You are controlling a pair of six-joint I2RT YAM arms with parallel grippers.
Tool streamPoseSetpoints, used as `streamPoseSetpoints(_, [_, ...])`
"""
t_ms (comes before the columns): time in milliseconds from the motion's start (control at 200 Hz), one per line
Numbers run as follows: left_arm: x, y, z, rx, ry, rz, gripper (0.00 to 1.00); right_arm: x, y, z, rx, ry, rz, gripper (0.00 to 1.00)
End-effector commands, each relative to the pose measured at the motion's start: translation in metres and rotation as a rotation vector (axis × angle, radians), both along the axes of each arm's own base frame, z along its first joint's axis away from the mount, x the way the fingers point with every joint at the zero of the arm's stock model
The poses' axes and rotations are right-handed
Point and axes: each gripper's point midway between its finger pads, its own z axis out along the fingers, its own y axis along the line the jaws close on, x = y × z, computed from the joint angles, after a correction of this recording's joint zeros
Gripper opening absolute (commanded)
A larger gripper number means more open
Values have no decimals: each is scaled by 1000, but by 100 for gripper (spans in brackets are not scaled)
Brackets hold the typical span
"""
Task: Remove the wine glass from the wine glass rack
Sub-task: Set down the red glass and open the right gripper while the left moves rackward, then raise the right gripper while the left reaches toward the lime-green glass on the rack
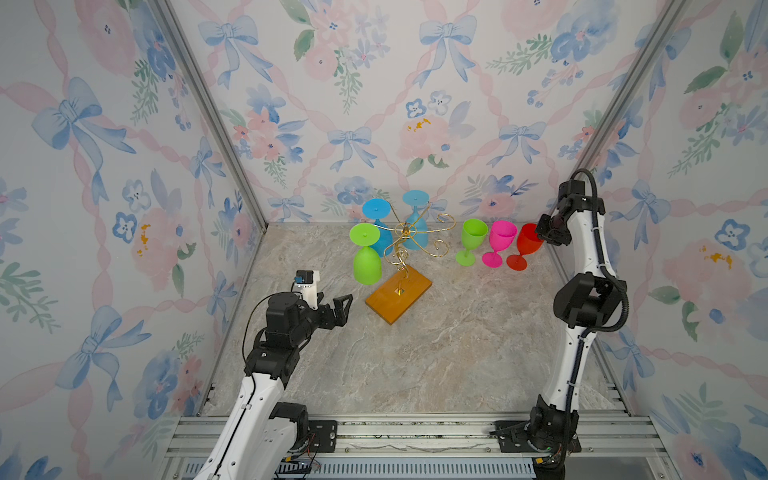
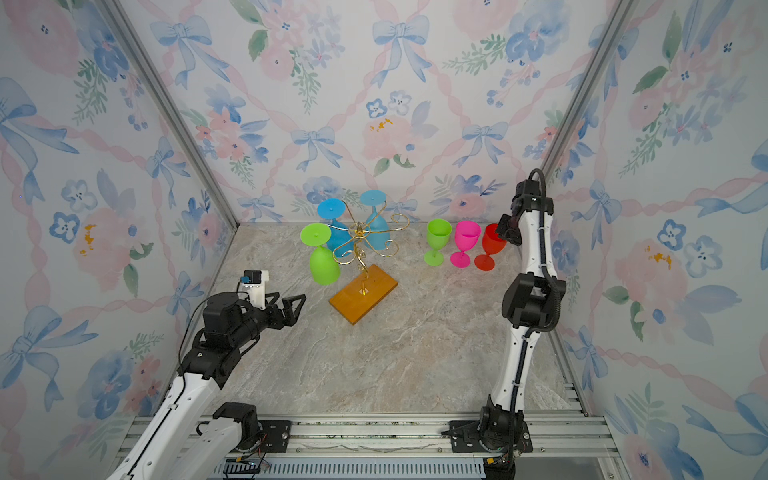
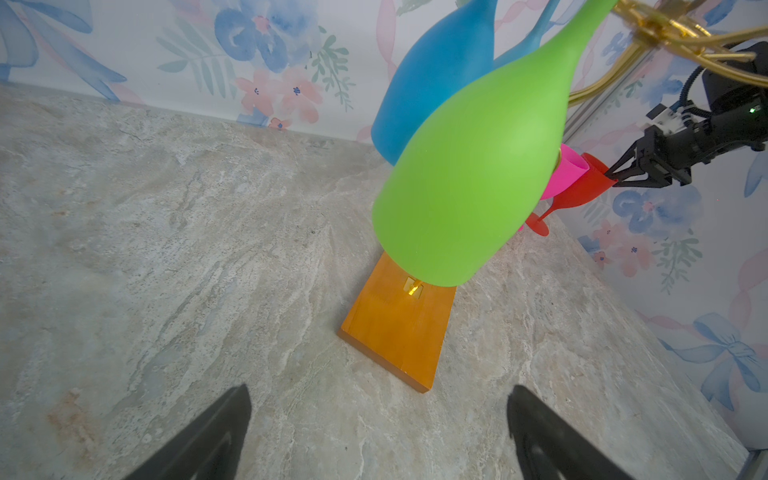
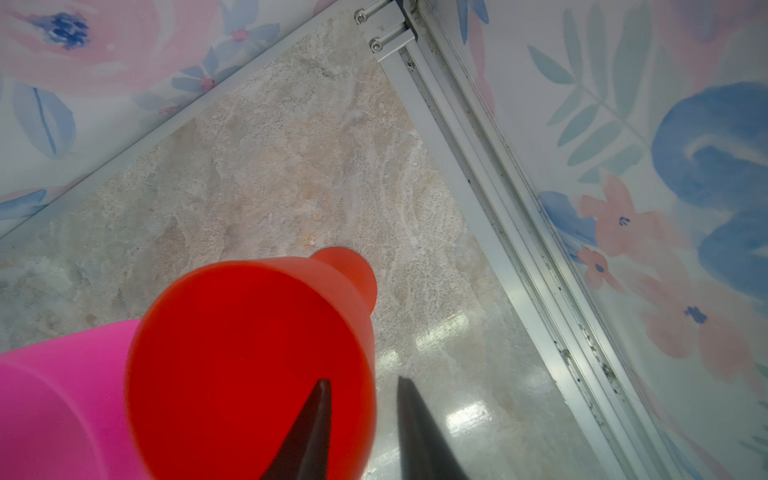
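At right rear | right hand (image 4: 362, 380) loosely astride red glass (image 4: 249, 353) rim (fingers (image 4: 309, 436) apart) — left hand (image 3: 380, 390) spread wide

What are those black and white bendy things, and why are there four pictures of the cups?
They are two robot arms, with pinching grippers for hands. Two pictures come from two cameras high above, looking down at everything. The other two come from small cameras on each arm's wrist, so you see things up close.

On the marble table stands a gold wire rack on a wooden base. A hanging green glass and two blue glasses dangle from it upside down. Beside it, a second green glass, a pink glass and a red glass are lined up in a row.

The left gripper is open and holds nothing. The right gripper has one finger inside the red glass and one outside its rim, a little apart, so it does not seem to be squeezing.
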Motion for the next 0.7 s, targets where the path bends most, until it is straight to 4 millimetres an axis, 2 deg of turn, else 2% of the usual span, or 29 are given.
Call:
streamPoseSetpoints(0, [0, -1, 0, -17, -6, -6, 98, 4, 7, 13, 15, -36, 20, 35])
streamPoseSetpoints(150, [1, 0, -2, -19, 2, 1, 98, 2, 8, 38, 25, -94, 24, 47])
streamPoseSetpoints(270, [1, 1, 0, -27, 3, 10, 98, -5, 6, 66, -2, -144, 26, 65])
streamPoseSetpoints(450, [6, 3, 18, -51, -20, 14, 98, -25, 13, 105, -26, -203, 34, 73])
streamPoseSetpoints(590, [15, 3, 31, -108, -4, 17, 98, -43, 34, 130, -11, -269, 87, 82])
streamPoseSetpoints(635, [18, 4, 35, -129, 4, 23, 98, -47, 47, 136, 6, -301, 126, 88])
streamPoseSetpoints(680, [20, 3, 34, -147, 22, 22, 98, -50, 62, 142, 31, -344, 171, 90])
streamPoseSetpoints(695, [22, 2, 48, -154, -2, 15, 98, -52, 68, 145, 42, -358, 187, 90])
